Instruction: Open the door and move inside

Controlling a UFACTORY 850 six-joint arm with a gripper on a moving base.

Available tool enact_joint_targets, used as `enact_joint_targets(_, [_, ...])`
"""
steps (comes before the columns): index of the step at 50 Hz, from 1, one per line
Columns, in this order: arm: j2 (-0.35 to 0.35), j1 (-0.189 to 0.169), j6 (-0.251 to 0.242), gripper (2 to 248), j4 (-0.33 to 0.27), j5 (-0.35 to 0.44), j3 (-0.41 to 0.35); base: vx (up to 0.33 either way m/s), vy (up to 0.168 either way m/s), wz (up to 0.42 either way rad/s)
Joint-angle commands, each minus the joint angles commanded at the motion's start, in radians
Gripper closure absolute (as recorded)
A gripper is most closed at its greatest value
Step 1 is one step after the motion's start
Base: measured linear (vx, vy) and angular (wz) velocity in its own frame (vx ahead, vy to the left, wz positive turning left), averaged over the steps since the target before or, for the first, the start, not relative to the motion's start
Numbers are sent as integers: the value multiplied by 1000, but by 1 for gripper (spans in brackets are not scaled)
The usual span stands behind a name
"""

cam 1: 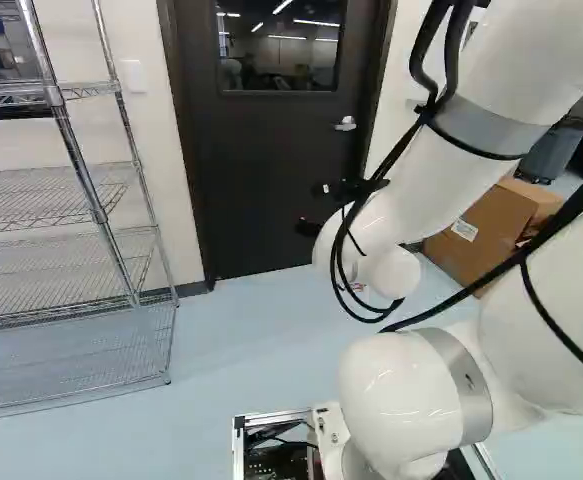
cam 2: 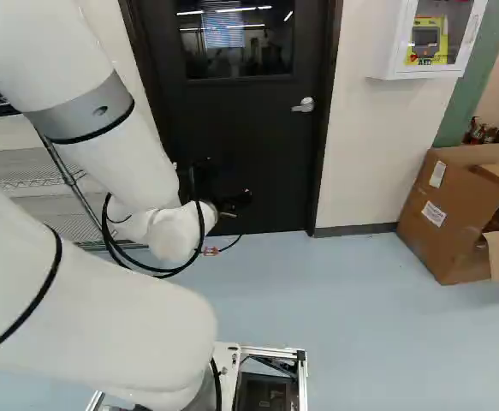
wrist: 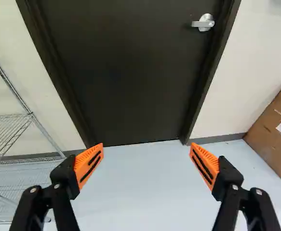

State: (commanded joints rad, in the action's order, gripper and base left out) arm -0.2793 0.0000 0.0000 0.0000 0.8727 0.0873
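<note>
The black gripper [cam 2: 219, 205] hangs in front of the lower part of the dark door [cam 2: 266, 145] in the right base view; the arm's wrist hides some of it. Seen from the wrist, the gripper [wrist: 146, 166] stands open, its orange pads wide apart with nothing between them. The door [wrist: 121, 72] fills the view ahead and is closed in its dark frame. Its silver lever handle [wrist: 204, 22] sits near one edge, ahead of the gripper and well apart from it. A window [cam 1: 279, 45] is set in the door's upper part.
A wire shelf rack [cam 1: 71, 220] stands at the left of the left base view, near the door frame. An opened cardboard box [cam 2: 454, 210] lies by the wall at the right of the right base view. Above it hangs a white wall cabinet [cam 2: 433, 38]. Pale blue floor [cam 2: 360, 317] runs up to the door.
</note>
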Motion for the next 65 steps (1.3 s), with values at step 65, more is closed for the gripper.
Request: enact_joint_targets(65, [0,0,0,3,0,0,0,95,3,-1])
